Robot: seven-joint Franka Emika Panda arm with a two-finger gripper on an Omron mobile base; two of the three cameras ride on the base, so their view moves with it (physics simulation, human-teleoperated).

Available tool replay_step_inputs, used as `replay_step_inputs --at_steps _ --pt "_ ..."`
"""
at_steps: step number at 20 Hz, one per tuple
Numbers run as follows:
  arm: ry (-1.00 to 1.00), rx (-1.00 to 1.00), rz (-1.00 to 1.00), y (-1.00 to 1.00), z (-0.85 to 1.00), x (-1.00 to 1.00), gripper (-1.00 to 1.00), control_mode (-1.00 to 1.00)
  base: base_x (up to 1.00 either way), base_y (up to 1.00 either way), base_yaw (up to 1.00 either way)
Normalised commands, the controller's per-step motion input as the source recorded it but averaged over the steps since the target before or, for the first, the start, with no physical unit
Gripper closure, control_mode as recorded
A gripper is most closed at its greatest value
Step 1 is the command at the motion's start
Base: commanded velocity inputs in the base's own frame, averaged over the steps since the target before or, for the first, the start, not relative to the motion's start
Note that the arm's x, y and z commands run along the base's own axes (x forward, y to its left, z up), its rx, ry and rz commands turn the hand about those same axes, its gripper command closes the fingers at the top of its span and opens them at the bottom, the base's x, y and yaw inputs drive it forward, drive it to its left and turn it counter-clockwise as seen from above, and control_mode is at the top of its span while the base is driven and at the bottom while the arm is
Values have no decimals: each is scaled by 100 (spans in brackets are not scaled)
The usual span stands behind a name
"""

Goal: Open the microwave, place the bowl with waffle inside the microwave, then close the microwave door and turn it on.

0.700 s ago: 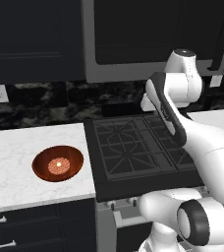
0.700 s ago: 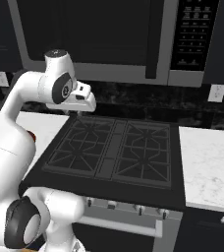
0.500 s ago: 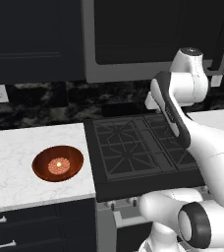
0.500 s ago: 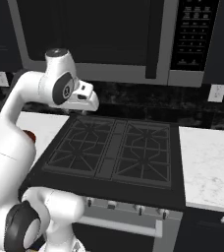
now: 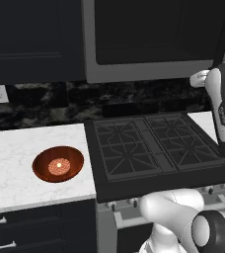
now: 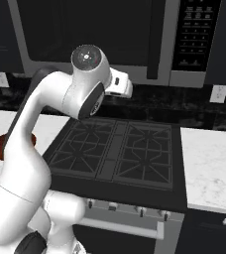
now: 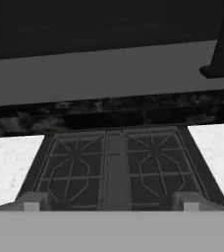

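Facing the stove, we saw white marble counter on both sides. The bowl sat on the left counter near the stove edge, holding the waffle. Above, the microwave had its door closed. We could see the fingers wide open.

White marbled counter left of the black stove, bearing the reddish-brown bowl near the stove-side edge. Inside the bowl, the small orange waffle, lying flat at its centre. Another stretch of marbled counter right of the stove. Dark drawers under the left counter.
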Motion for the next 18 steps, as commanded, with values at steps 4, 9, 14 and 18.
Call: replay_step_inputs --at_steps 4,9,14,18 --pt "-54 1 0 -92 45 7 -100 -100 0 0 0" --pt "-24 0 -6 -91 14 17 -100 -100 0 0 0" --pt "13 2 0 -56 19 48 -100 -100 0 0 0" --pt "15 0 5 -14 24 51 -100 -100 0 0 0"
